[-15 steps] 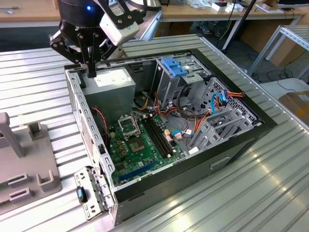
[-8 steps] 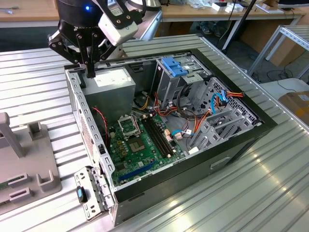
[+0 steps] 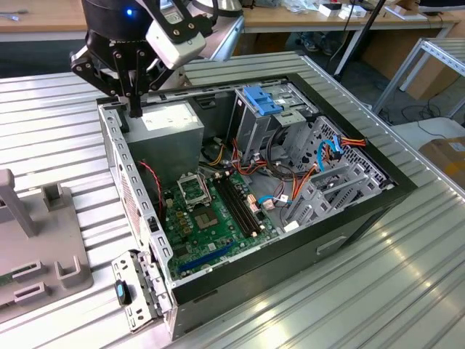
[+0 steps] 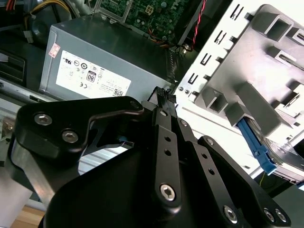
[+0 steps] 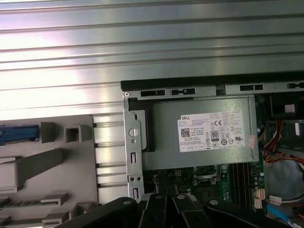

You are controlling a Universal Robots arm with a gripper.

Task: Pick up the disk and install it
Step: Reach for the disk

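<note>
My gripper [image 3: 135,109] hangs over the back left corner of the open computer case [image 3: 378,211], just above the grey power supply box [image 3: 168,125]. Its black fingers [image 4: 165,96] are pressed together with nothing between them. The disk [image 4: 256,147] lies in the grey holder [image 4: 247,90] outside the case. The second wrist view shows its blue frame edge and a strip of shiny face, the rest hidden by the holder. Its blue edge [image 5: 19,133] also peeks out in the first wrist view. The gripper is apart from the disk.
Inside the case are a green motherboard [image 3: 211,218], drive cages [image 3: 327,189] with loose coloured cables, and a light-blue bracket [image 3: 261,98] at the back. The case's side wall [image 3: 134,218] stands between gripper and holder [image 3: 43,247]. A ribbed metal table [image 3: 378,291] surrounds everything.
</note>
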